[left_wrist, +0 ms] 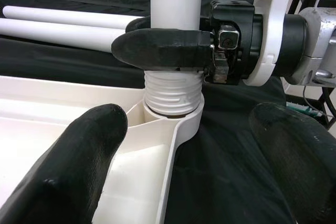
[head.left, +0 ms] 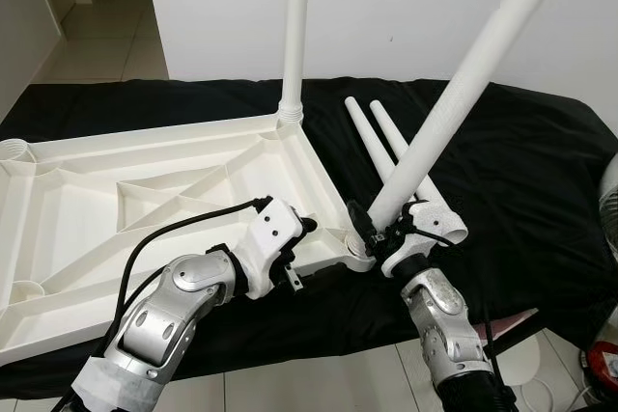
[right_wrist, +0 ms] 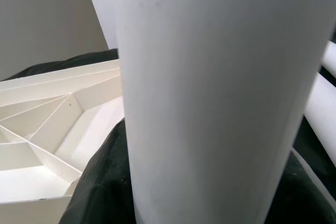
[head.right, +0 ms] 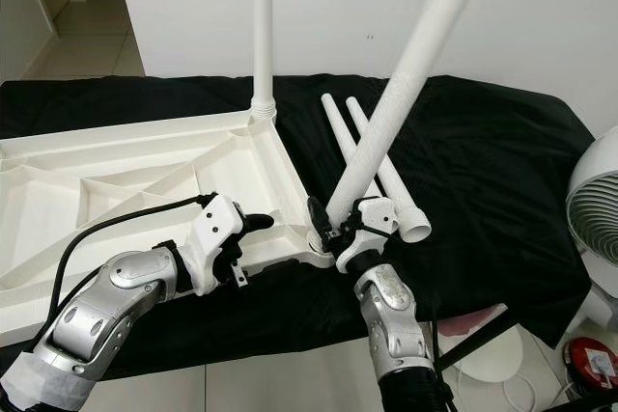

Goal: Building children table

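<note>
The white tabletop (head.left: 145, 209) lies upside down on a black cloth (head.left: 512, 190), ribbed and bare of writing. The right gripper (head.left: 372, 233) clamps a slanted leg (head.left: 454, 103) at its threaded corner socket (left_wrist: 173, 116). The left gripper (head.left: 304, 229) hovers spread wide nearby.

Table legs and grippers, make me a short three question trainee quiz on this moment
1. True or false: one leg already stands upright in a far corner socket of the upside-down tabletop.
2. How many loose legs lie on the black cloth?
3. The right gripper is: A) open above the cloth, B) shut on the tilted leg at the near corner socket, C) resting on the fan.

Key: 1 true. 2 two. 3 B; the left gripper is open beside that socket.
</note>
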Tool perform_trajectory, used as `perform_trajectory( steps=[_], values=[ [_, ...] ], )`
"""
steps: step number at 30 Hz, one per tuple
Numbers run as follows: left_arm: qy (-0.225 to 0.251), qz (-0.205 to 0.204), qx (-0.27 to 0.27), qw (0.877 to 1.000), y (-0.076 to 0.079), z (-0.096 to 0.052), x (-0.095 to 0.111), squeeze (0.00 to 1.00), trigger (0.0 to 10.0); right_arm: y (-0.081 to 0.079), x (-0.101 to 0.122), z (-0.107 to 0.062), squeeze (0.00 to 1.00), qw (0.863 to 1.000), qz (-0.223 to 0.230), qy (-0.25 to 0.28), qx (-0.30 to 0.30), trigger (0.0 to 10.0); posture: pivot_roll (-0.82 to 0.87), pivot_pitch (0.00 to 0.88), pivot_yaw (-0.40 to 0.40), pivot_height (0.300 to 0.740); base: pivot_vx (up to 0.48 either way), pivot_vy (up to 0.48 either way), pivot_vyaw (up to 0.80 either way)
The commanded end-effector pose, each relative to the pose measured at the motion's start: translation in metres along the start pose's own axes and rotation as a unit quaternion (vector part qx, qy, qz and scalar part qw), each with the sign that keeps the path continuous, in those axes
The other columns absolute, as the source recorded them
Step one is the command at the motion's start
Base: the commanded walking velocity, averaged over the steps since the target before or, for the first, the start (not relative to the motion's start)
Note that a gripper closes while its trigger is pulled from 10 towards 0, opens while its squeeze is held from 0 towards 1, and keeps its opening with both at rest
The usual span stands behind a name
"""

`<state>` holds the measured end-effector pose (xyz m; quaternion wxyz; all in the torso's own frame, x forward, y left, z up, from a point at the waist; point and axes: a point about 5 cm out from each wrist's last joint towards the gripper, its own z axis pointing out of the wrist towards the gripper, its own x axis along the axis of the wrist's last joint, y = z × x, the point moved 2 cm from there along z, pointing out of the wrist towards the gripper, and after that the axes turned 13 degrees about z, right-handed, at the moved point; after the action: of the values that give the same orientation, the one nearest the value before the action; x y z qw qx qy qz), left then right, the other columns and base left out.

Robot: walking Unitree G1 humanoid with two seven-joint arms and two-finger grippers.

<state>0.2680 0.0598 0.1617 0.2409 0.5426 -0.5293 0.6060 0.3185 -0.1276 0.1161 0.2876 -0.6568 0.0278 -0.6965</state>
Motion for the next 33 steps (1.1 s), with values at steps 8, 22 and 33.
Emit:
perform_trajectory(
  steps=[8,22,33],
  values=[
    [-0.005,0.003,0.013,1.0,-0.002,0.0,0.001,0.0,10.0,0.028,-0.038,-0.02,0.0,0.992,0.042,-0.085,-0.087,10.0,0.06,0.089,-0.039,0.74,0.0,0.0,0.0],
    [-0.005,0.007,0.016,1.0,-0.005,0.0,0.001,0.0,10.0,0.019,-0.036,-0.021,0.0,0.969,-0.211,-0.127,0.012,10.0,0.06,0.084,-0.038,0.74,0.0,0.0,0.0],
    [-0.009,0.009,0.019,1.0,-0.006,-0.003,0.0,0.0,10.0,0.025,-0.038,-0.032,0.0,0.991,-0.106,-0.081,-0.02,10.0,0.06,0.075,-0.036,0.74,0.0,0.0,0.0]
  ],
)
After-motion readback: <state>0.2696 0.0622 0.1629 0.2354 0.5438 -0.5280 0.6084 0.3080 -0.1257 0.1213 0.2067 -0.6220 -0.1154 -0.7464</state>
